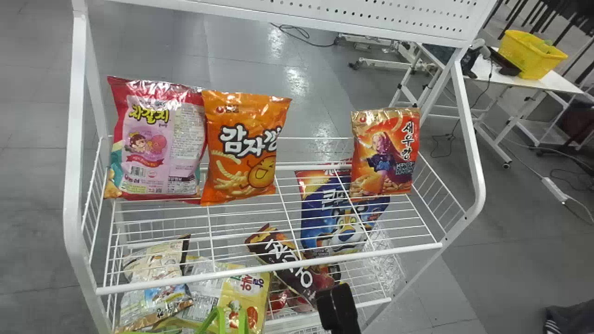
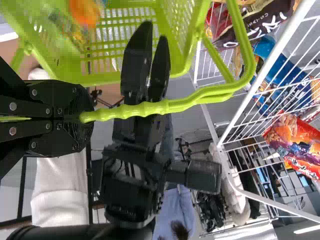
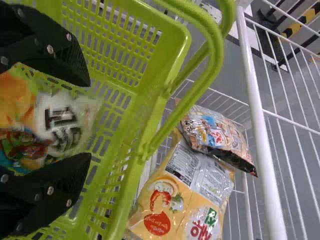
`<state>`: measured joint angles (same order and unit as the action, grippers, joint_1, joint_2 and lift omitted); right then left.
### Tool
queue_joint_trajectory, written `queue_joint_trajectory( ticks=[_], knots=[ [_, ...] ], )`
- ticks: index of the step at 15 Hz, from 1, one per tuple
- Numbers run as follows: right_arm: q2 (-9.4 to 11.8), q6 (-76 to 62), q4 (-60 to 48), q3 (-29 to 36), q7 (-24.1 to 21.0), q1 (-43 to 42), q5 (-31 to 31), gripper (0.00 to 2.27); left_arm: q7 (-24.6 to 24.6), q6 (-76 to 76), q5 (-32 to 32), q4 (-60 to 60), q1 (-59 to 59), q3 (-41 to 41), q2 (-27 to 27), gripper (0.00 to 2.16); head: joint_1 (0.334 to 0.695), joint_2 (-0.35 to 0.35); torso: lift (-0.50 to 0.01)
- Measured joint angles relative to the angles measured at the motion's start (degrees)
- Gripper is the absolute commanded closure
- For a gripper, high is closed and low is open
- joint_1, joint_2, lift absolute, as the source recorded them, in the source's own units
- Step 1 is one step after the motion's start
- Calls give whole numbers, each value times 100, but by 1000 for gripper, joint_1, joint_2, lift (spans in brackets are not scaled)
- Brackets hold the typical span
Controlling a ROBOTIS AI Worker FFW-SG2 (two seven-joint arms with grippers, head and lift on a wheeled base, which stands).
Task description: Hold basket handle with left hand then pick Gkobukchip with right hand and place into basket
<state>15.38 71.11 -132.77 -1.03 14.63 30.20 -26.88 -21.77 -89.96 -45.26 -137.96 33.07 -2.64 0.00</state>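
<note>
Gkobukchip, a soft orange-and-teal snack bag with a white patch [image 3: 65,122], is in the lime-green slatted plastic basket [image 3: 150,95]. My right gripper [image 3: 89,120] is over it, fingers apart, one each side of the bag. Can't tell if either touches it. Left gripper [image 2: 86,117] is clamped on the green ribbed plastic handle [image 2: 200,96].

Handling, my read: light, puffed, slick film, crushable chips. If it needs a regrip, take the flat end seam or pinch the middle gently; no hard squeeze. Looks near done: I'd back the right fingers straight out, watching for a snag on the slats or a tug on the bag.

Surface: basket floor is open lattice, bag should settle flat. Basket is beside a white wire rack [image 1: 269,268] with more bags, incl. an orange one [image 1: 246,148] and a blue one [image 1: 343,222].

Room: grey floor [image 1: 260,60], yellow plastic bin [image 1: 531,53] on a white bench [image 1: 552,82], well apart.
</note>
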Motion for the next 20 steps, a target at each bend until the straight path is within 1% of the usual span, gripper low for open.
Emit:
queue_joint_trajectory(
  ticks=[3, 5, 6, 8, 9, 11, 14, 15, 17, 20],
  knots=[
    [-24, 267, -560, 603, 106, 195, -216, 80, 45, 0, 0, -9, -5, 0, 0, 2115, 695, -350, -32],
    [-139, 249, -802, 1147, 236, 242, -448, 87, 80, 0, 0, 15, -33, 0, 0, 2115, 695, -350, -32],
    [-204, 96, -863, 1356, 267, 247, -525, 90, 85, 0, 2, 46, -51, 0, 0, 2115, 695, -350, -32],
    [-272, -730, -909, 1642, 279, 264, -549, 90, 96, 0, 9, 95, -82, 13, 0, 2115, 695, -350, -32],
    [-287, -1247, -906, 1663, 267, 285, -416, 90, 102, 0, 27, 103, -89, 41, 0, 2115, 695, -350, -32],
    [-321, -2693, -851, 1491, 166, 394, 186, 97, 103, 0, 70, 139, -122, 103, 0, 2111, 695, -350, -32],
    [-395, -4285, -653, 1232, 26, 602, 710, 151, 102, 0, 79, 158, -143, 122, 0, 2111, 695, -350, -32],
    [-428, -4712, -534, 1137, -6, 662, 849, 174, 102, 0, 79, 157, -142, 119, 0, 2111, 695, -350, -32],
    [-561, -5487, -169, 974, -36, 787, 989, 174, 94, 0, 79, 163, -135, 87, 0, 2111, 695, -350, -32],
    [-658, -6387, 200, 777, -304, 1009, 1241, 174, 63, 0, 79, 197, -135, 63, 0, 2111, 695, -350, -32]
  ],
)
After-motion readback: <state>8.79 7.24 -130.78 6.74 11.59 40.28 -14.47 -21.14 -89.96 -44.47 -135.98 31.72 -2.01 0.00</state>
